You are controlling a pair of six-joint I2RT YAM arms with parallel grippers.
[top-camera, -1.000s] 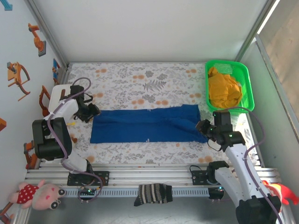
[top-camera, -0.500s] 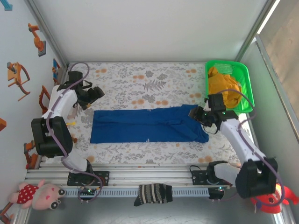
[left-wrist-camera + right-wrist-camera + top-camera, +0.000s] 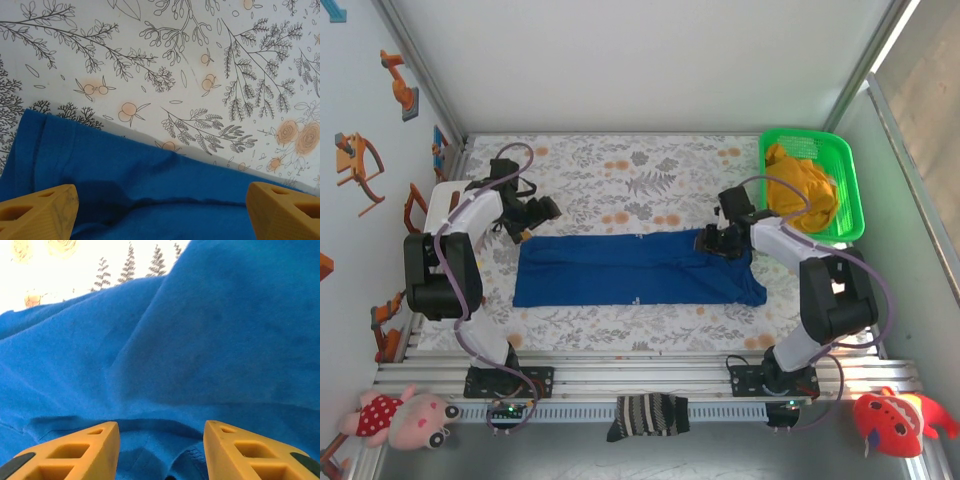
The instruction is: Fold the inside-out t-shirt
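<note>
On the left, the left gripper [image 3: 542,212] has shifted only a little and now hangs with its jaws spread wide just above the far left corner of the blue t-shirt [image 3: 635,270], clear of the cloth. The shirt itself hasn't budged, a long folded band lying flat across the middle of the flowered table [image 3: 620,165]. Over on the right, the right gripper [image 3: 712,243] has slid left from the shirt's end and sits low over its far right edge, fingers [image 3: 70,452] parted with a rumpled fold between them, nothing pinched.
</note>
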